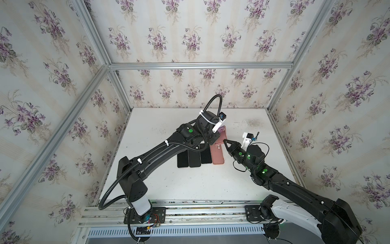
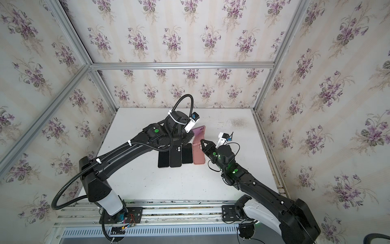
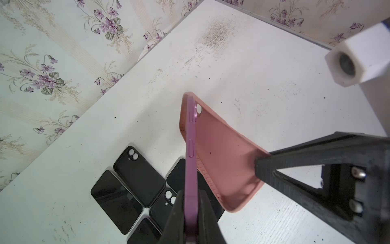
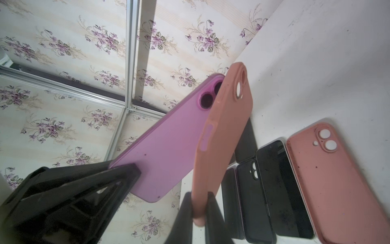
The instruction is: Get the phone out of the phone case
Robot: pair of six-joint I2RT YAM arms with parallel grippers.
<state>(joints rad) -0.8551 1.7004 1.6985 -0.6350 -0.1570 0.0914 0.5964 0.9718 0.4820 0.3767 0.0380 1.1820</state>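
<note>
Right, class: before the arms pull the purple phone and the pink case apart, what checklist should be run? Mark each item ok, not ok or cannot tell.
1. Left gripper shut on the purple phone: ok.
2. Right gripper shut on the held pink case: ok, pinching its rim.
3. Phone fully out of the case: not ok, its camera end sits inside the case's rim.
4. Both held things lifted above the spare pink case and the black phones and cases: ok.
5. Bare table for setting down: ok.
</note>
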